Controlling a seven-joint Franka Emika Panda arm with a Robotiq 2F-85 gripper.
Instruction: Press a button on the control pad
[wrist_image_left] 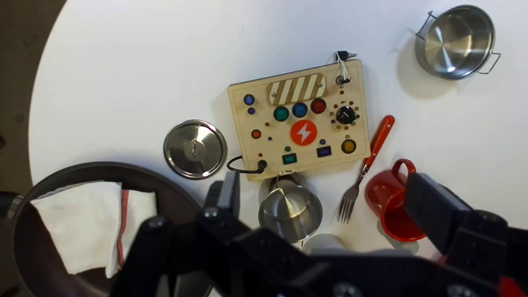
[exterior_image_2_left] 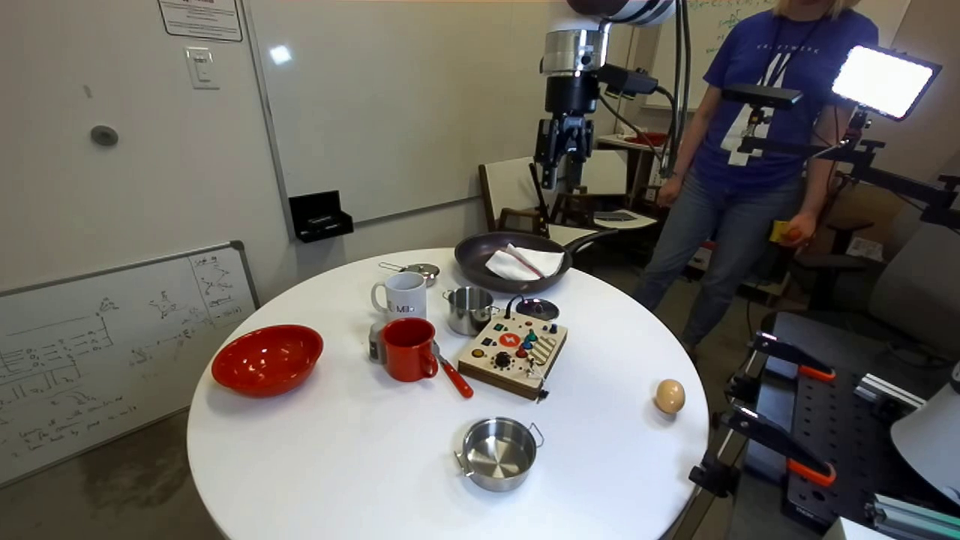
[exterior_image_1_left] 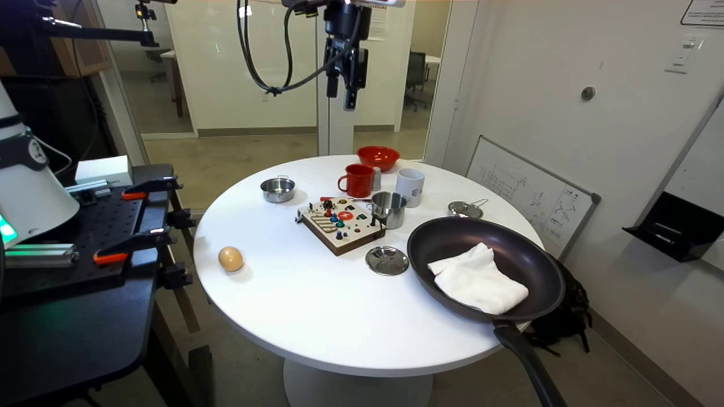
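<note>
You have a round white surface (exterior_image_1_left: pixel 317 316) underneath it all. Black frying pan (exterior_image_1_left: pixel 529 254) at its edge, handle (exterior_image_1_left: pixel 526 362) reaching past it. Your control pad (wrist_image_left: pixel 300 120) lies flat near the surface's middle, buttons (wrist_image_left: pixel 281 114) up. Your pincer (exterior_image_2_left: pixel 562 176) hangs in the air above, fingers (wrist_image_left: pixel 433 210) parted wide. Folded white cloth (exterior_image_1_left: pixel 481 282) rests in the pan. Red bowl (exterior_image_2_left: pixel 268 364) well apart from the pad; red mug (exterior_image_2_left: pixel 407 356) nearer it; red-handled fork (wrist_image_left: pixel 376 145) between mug and pad; egg (exterior_image_2_left: pixel 670 396) well apart from the rest, toward the edge
</note>
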